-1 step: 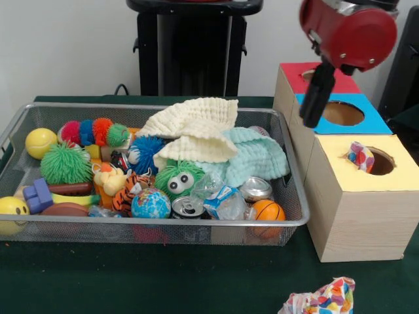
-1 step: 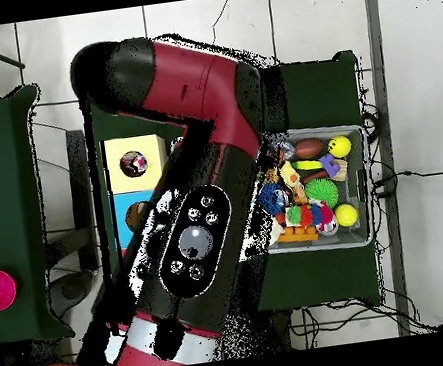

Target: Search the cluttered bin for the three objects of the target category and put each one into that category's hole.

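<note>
While my arm hangs over the sorting boxes, a crumpled, colourfully printed wrapper sits in the round hole of the yellow-topped box, poking up at the hole's left rim. A second wrapper of the same print lies on the green desk in front of that box, near the picture's lower edge. Behind the yellow box comes the blue-topped box with its own round hole, and behind that the red-topped one. My claw shows as a dark shape hanging down over the blue top's left edge; whether it is apart or together I cannot tell from here.

Left of the boxes, the wire mesh bin is packed full. A cream knitted cloth and a pale mint one are heaped in the middle. Under them peeks a green fuzzy toy with googly eyes. Along the front wall I see a globe ball, a drink can, a small basketball and crumpled clear plastic. A yellow ball sits at the far left.
</note>
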Motion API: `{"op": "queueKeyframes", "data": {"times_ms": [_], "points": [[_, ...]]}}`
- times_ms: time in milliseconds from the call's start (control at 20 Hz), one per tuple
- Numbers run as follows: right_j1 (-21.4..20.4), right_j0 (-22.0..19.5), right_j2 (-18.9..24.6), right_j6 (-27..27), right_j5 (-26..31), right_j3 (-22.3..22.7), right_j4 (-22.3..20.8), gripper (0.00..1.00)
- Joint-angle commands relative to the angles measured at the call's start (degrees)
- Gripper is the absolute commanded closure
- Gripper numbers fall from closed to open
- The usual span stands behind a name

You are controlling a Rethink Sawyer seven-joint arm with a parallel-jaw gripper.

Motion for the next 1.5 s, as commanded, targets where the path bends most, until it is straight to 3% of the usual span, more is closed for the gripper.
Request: {"op": "queueKeyframes", "data": {"times_ms": [50, 650, 850, 1150, 1300, 1500], "points": [[0.4, -2.95, 11.29, -16.5, 1.04, 7.88, -7.38, 0.0], [5.05, -5.51, 14.03, -9.88, 9.15, -4.54, -11.48, 0.0], [10.54, -6.91, 14.48, -6.86, 11.31, -13.2, -11.1, 0.0], [20.91, -9.77, 10.31, -2.07, 17.91, -29.86, -7.54, 0.0], [24.06, -11.04, 8.52, -0.85, 19.76, -34.63, -5.02, 0.0], [26.32, -12.22, 6.98, -1.82, 19.29, -37.14, -3.26, 0.0]]}}
